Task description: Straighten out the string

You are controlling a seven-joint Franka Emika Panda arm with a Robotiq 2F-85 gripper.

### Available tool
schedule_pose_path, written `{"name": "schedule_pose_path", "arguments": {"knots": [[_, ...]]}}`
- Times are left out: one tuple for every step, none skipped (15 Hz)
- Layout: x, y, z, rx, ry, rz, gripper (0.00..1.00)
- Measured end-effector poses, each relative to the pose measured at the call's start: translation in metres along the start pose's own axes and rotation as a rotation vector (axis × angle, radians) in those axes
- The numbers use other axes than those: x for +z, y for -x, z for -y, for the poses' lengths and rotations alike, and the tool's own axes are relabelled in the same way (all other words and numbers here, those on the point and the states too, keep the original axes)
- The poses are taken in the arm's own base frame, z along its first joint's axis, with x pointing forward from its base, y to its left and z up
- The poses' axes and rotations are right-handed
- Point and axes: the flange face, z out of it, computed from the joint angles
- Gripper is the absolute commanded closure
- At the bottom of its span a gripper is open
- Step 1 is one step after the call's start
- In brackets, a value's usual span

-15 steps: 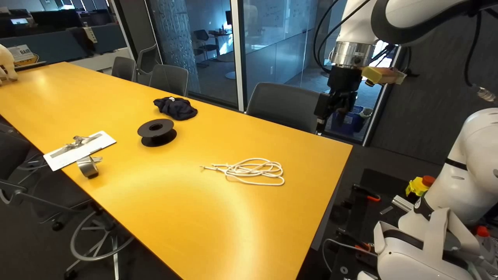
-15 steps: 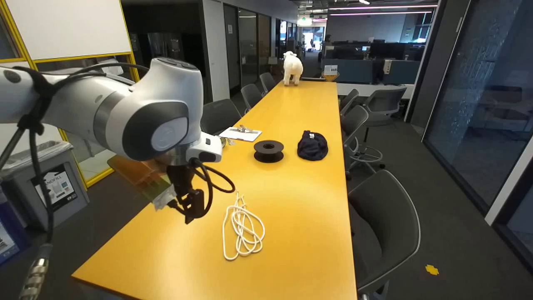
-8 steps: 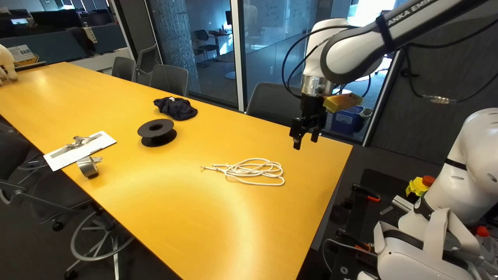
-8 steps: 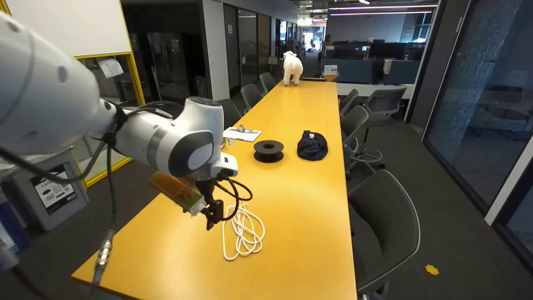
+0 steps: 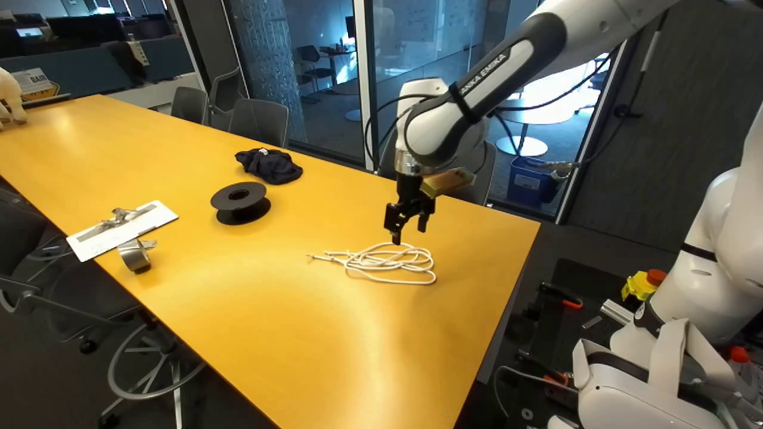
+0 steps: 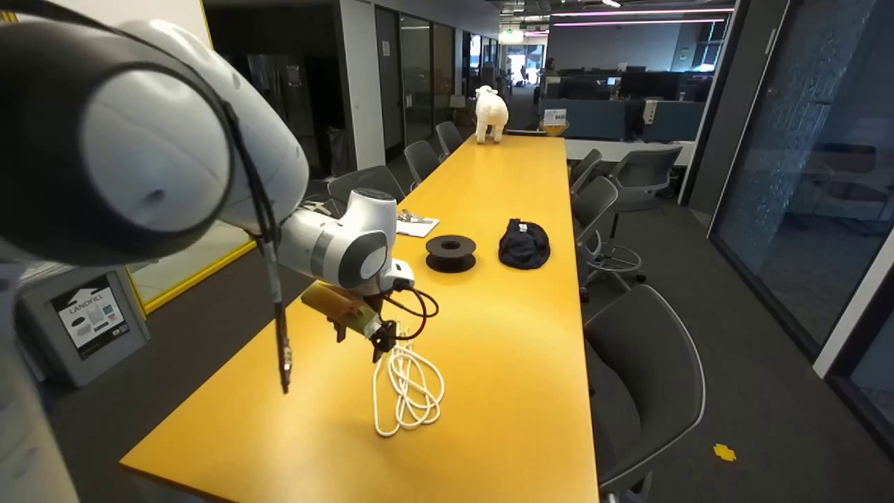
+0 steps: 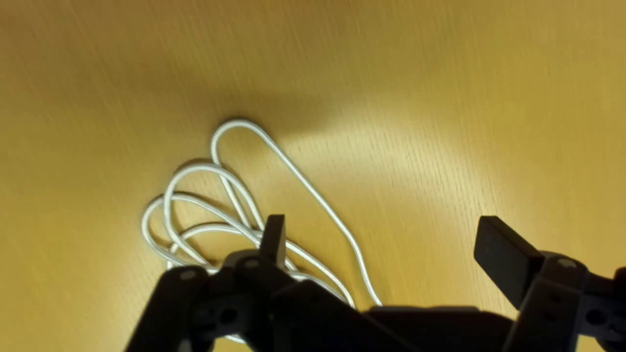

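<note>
The string (image 5: 363, 260) lies on the yellow table in a loose bundle of overlapping loops, its thin ends trailing toward the black spool. It shows white in both exterior views. From an exterior view the gripper (image 6: 360, 346) hangs over the table by the bundle's edge, fingers pointing down. In the wrist view the gripper (image 7: 384, 239) is wide open, nothing held. A single strand of string (image 7: 313, 192) runs below the gap, while the left finger (image 7: 274, 237) covers part of the loops. The gripper body hides the bundle's lower part there.
A black spool (image 5: 241, 205) stands farther along the table (image 5: 310, 333), with a dark cloth item (image 5: 271, 167) behind it. A white clipboard (image 5: 122, 229) and a silver tape roll (image 5: 135, 256) lie near the long edge. Chairs (image 6: 642, 391) line the table.
The arm has swung in from beyond the table's edge and come lower, bringing the gripper over near the string. The string has not moved, and the jaws have stayed open.
</note>
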Motion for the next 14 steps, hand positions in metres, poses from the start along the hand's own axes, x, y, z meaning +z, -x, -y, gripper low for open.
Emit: {"name": "schedule_pose_path", "arguments": {"knots": [[0.01,-0.016,0.007,-0.005,-0.01,-0.003,0.0],[0.021,-0.031,0.015,-0.007,-0.023,-0.002,0.0],[0.031,-0.046,0.024,-0.008,-0.038,0.002,0.0],[0.042,-0.06,0.034,-0.012,-0.052,0.005,0.0],[0.053,-0.072,0.044,-0.021,-0.062,0.007,0.0],[0.064,-0.084,0.054,-0.031,-0.071,0.009,0.0],[0.075,-0.094,0.064,-0.04,-0.079,0.009,0.0],[0.086,-0.103,0.073,-0.049,-0.085,0.011,0.0],[0.097,-0.111,0.08,-0.055,-0.09,0.012,0.0],[0.108,-0.119,0.086,-0.06,-0.093,0.013,0.0],[0.118,-0.125,0.09,-0.062,-0.095,0.014,0.0],[0.127,-0.131,0.093,-0.064,-0.095,0.013,0.0],[0.134,-0.136,0.095,-0.064,-0.092,0.012,0.0],[0.142,-0.142,0.095,-0.062,-0.087,0.009,0.0]]}}
